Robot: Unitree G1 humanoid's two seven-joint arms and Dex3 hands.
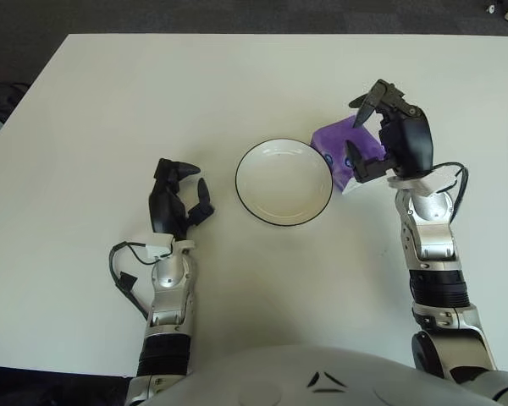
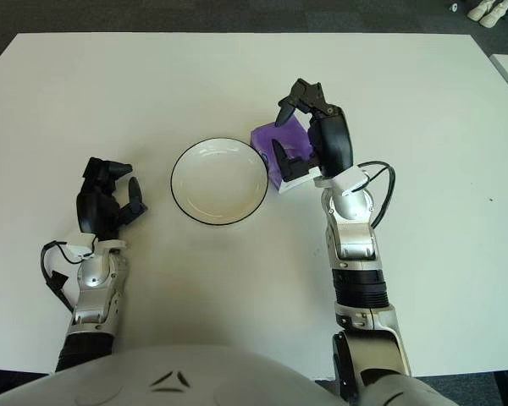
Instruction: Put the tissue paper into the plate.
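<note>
A purple tissue pack [image 1: 334, 148] lies on the white table, touching the right rim of the white, black-edged plate [image 1: 281, 184]. The plate has nothing in it. My right hand [image 1: 360, 137] hovers just right of and above the pack, its fingers spread open and arched over the pack without gripping it. A white corner of the pack shows under the thumb. My left hand [image 1: 179, 196] shows left of the plate, fingers relaxed and holding nothing.
The white table [image 1: 110, 110] stretches wide around the plate. Dark floor lies beyond its far edge and its left edge. Black cables loop beside both wrists.
</note>
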